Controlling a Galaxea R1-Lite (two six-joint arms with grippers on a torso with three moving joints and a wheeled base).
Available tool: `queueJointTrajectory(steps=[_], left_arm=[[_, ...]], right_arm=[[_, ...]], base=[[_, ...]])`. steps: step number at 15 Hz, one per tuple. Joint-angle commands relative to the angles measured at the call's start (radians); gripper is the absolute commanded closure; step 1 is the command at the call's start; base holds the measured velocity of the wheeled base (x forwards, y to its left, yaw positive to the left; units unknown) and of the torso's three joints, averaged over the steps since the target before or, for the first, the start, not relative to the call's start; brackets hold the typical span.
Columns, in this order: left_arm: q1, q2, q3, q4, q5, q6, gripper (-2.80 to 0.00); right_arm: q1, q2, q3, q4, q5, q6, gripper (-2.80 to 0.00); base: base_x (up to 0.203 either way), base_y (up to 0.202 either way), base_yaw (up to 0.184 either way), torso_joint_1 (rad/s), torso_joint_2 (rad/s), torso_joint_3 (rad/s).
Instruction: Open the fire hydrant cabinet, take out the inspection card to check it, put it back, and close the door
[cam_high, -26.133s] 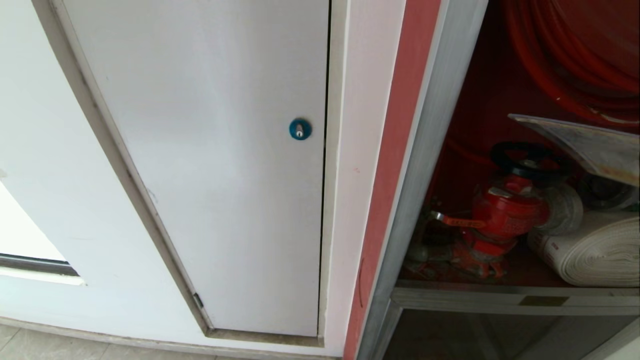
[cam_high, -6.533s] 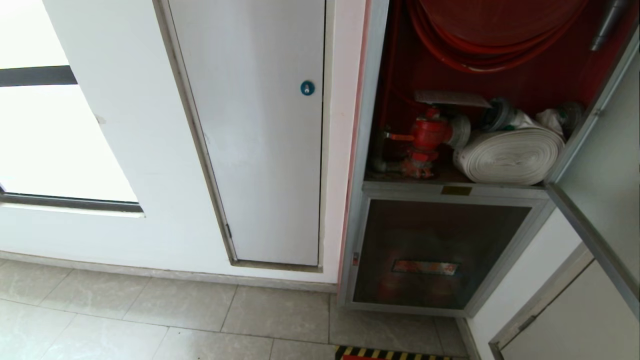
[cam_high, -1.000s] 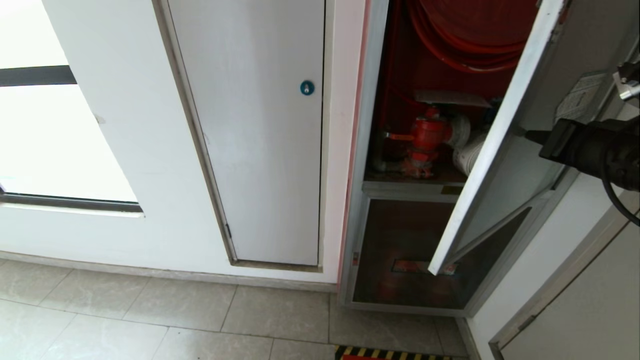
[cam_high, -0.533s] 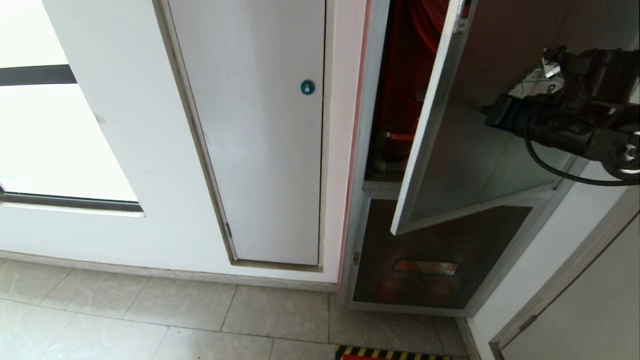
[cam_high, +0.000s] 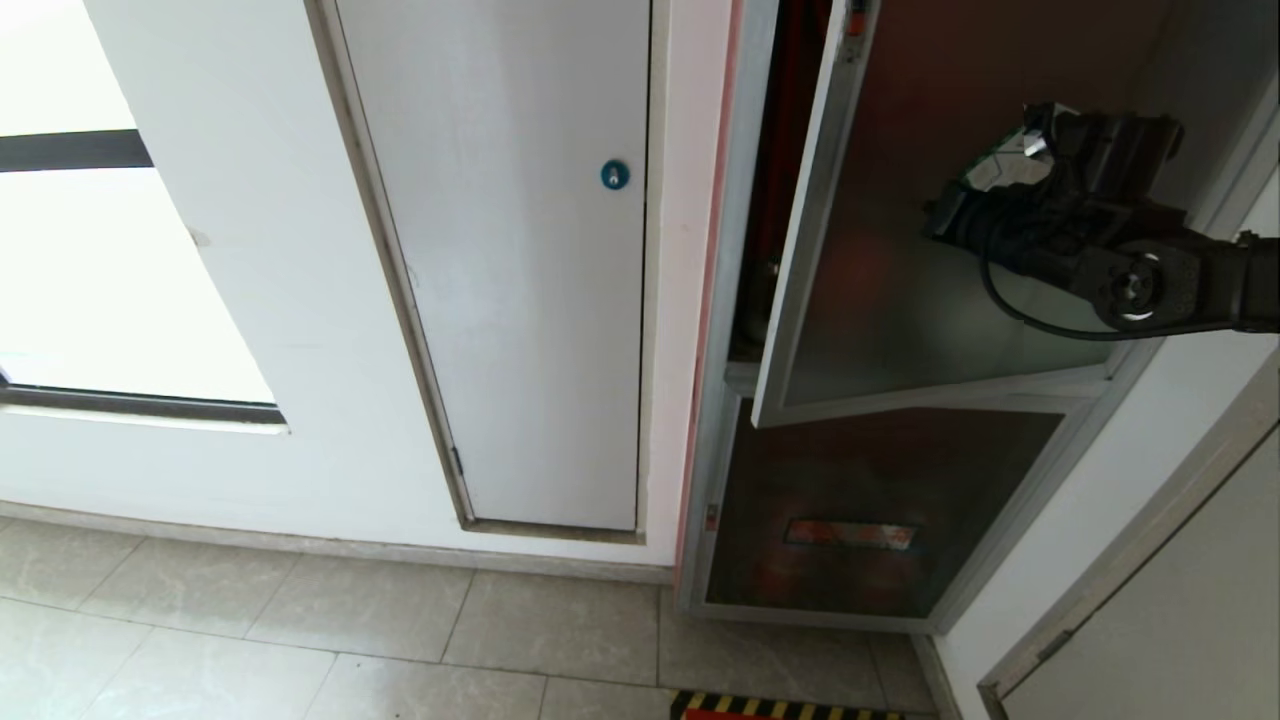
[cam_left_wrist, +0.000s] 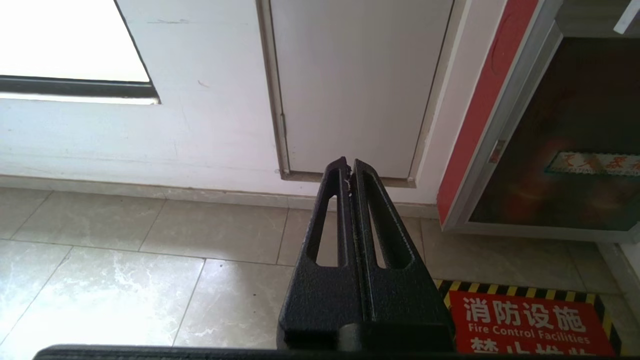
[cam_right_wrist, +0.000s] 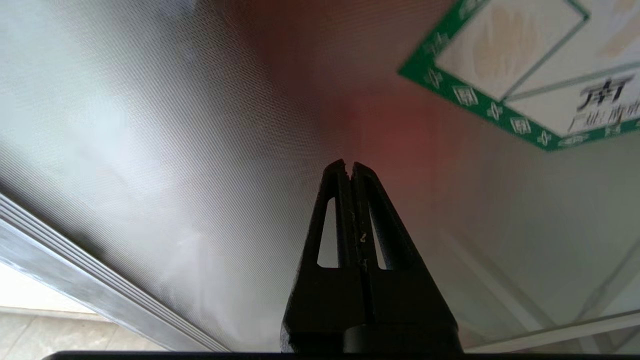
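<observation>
Head view shows the right gripper (cam_high: 945, 215) against the dark glass of the door (cam_high: 900, 300), which hangs ajar over the fire hydrant cabinet (cam_high: 730, 380); if the push slides off the pane, the door could stop short of latching, and the inspection card is on the glass, partly hidden by the gripper. Left wrist view has the left gripper (cam_left_wrist: 348, 167) parked low with fingers pressed together, over floor tiles (cam_left_wrist: 125, 280) and a red fire-control sign (cam_left_wrist: 525, 325). Right wrist view shows fingertips (cam_right_wrist: 342, 172) pressed together, holding nothing, seemingly touching the glass beside the green-edged sticker (cam_right_wrist: 525, 75).
</observation>
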Motion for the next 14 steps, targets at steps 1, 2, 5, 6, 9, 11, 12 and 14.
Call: queueJointTrajectory(steps=[1, 2, 5, 6, 9, 11, 12, 14], left_arm=[[0.000, 0.001, 0.000, -0.001, 0.000, -0.001, 0.00], [0.000, 0.001, 0.000, -0.001, 0.000, 0.000, 0.00], [0.000, 0.001, 0.000, -0.001, 0.000, -0.001, 0.00], [0.000, 0.001, 0.000, -0.001, 0.000, -0.001, 0.00], [0.000, 0.001, 0.000, -0.001, 0.000, 0.000, 0.00], [0.000, 0.001, 0.001, -0.001, 0.000, -0.001, 0.00], [0.000, 0.001, 0.000, -0.001, 0.000, -0.001, 0.00], [0.000, 0.001, 0.000, -0.001, 0.000, -0.001, 0.00]], right_arm=[[0.000, 0.031, -0.012, -0.001, -0.002, 0.002, 0.00], [0.002, 0.025, -0.008, 0.008, -0.001, 0.002, 0.00], [0.005, -0.069, 0.063, 0.050, 0.001, 0.008, 0.00], [0.006, -0.118, 0.117, 0.053, 0.001, 0.016, 0.00], [0.011, -0.341, 0.344, 0.054, 0.002, 0.031, 0.00], [0.021, -0.526, 0.522, 0.053, 0.003, 0.029, 0.00], [0.030, -0.633, 0.623, 0.053, 0.003, 0.024, 0.00], [0.050, -0.824, 0.798, 0.054, 0.000, 0.006, 0.00]], base=[[0.000, 0.000, 0.000, 0.000, 0.00, 0.000], [0.000, 0.000, 0.000, 0.000, 0.00, 0.000], [0.000, 0.000, 0.000, 0.000, 0.00, 0.000], [0.000, 0.000, 0.000, 0.000, 0.00, 0.000], [0.000, 0.000, 0.000, 0.000, 0.00, 0.000], [0.000, 0.000, 0.000, 0.000, 0.00, 0.000], [0.000, 0.000, 0.000, 0.000, 0.00, 0.000], [0.000, 0.000, 0.000, 0.000, 0.00, 0.000]])
